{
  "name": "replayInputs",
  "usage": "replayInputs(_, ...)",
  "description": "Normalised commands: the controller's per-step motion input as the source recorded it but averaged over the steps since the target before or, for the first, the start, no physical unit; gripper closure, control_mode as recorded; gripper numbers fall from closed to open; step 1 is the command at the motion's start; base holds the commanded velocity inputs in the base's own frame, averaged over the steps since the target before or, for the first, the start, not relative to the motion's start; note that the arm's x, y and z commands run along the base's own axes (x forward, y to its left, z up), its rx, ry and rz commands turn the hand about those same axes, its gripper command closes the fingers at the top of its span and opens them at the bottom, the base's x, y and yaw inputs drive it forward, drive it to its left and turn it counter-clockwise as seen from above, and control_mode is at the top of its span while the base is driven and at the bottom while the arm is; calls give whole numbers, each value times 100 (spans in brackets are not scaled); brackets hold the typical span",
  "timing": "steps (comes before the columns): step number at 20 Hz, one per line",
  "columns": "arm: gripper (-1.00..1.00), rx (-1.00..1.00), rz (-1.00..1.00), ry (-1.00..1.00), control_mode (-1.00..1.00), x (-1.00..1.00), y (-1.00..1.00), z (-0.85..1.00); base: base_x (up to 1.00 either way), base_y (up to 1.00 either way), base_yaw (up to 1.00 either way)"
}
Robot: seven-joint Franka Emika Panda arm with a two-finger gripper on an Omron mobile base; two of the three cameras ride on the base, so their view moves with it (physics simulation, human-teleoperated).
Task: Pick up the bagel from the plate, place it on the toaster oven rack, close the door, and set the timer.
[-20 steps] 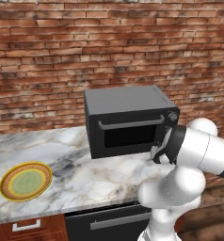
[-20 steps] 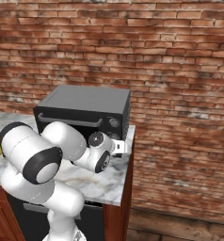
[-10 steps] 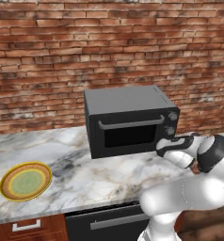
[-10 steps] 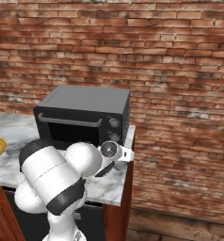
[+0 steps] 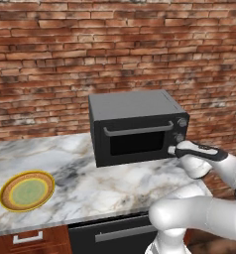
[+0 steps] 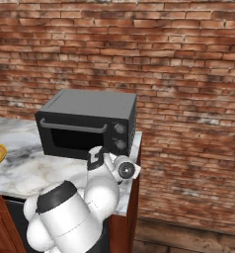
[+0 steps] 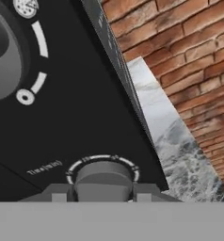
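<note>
At the oven's right-hand control column, the gripper [image 7: 103,195] sits on the lower, timer knob [image 7: 103,178]; fingers narrowly parted, one at each side of it, closed round it as far as I can judge. Knob lies dead ahead of the gripper. Door [image 5: 139,140] is shut. Plate [image 5: 27,190] at the bench's [image 5: 115,181] near left carries no bagel; presumably inside.

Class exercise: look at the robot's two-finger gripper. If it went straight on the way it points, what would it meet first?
The two-finger gripper would most likely meet the lower grey round timer knob on the black toaster oven's control panel. The fingertips already flank it; contact is unclear.
</note>
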Motion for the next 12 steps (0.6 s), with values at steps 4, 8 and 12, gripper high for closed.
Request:
replayInputs(4, 100, 35, 0, 0, -100, 7, -59, 62, 0, 0, 0)
replayInputs(8, 100, 33, 0, 0, -100, 7, -63, 58, 0, 0, 0)
replayInputs(12, 100, 29, 0, 0, -100, 9, -69, 48, 0, 0, 0)
